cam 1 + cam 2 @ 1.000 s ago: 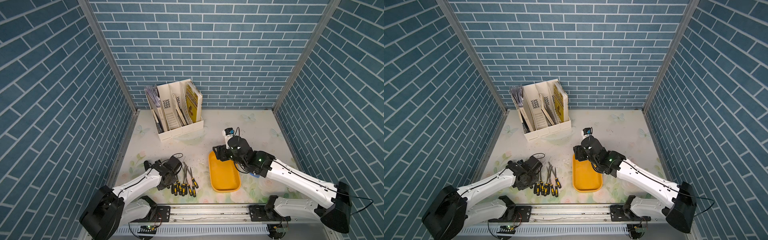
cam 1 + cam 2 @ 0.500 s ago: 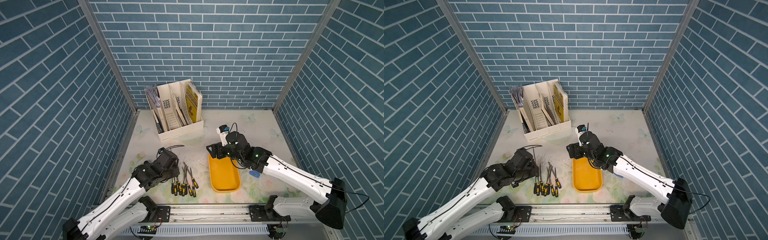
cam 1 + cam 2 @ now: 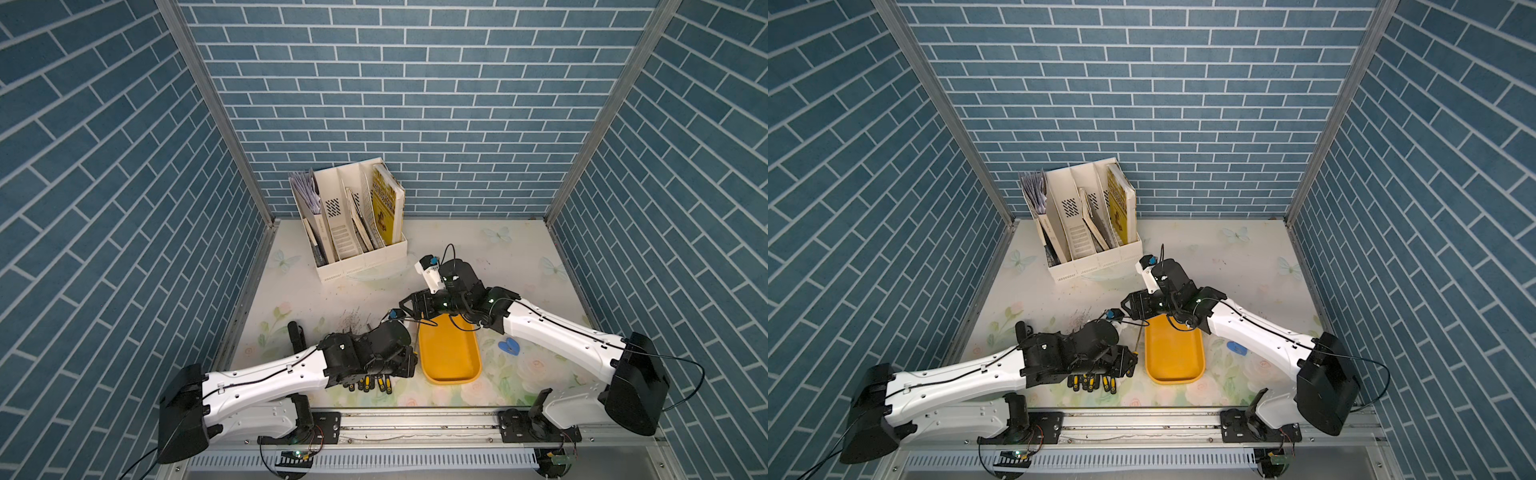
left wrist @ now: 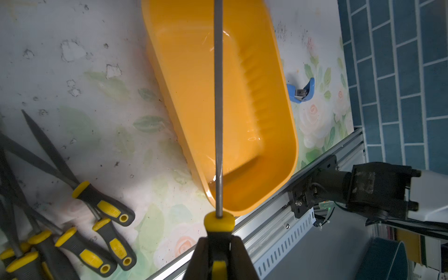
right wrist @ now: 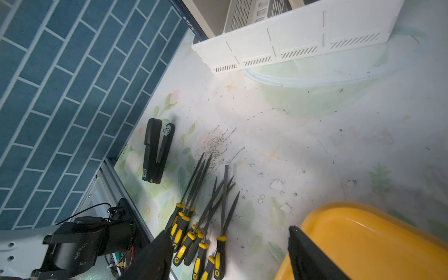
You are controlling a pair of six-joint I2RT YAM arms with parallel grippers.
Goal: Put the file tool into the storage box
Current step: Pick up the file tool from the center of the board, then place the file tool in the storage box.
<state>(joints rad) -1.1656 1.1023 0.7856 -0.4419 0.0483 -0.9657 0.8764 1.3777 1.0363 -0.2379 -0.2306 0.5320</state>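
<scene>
And there's the left gripper (image 4: 219,242), clamped tight on the yellow-and-black handle of a file (image 4: 218,109). It's held off the tabletop (image 5: 315,145), and in the wrist view the grey shaft runs across the orange box (image 4: 278,145), not yet inside. The right gripper (image 5: 229,231) hangs at the box's far end, fingers (image 5: 308,254) spread wide on nothing, while the other files (image 5: 206,218) lie bunched just beside the box.
</scene>
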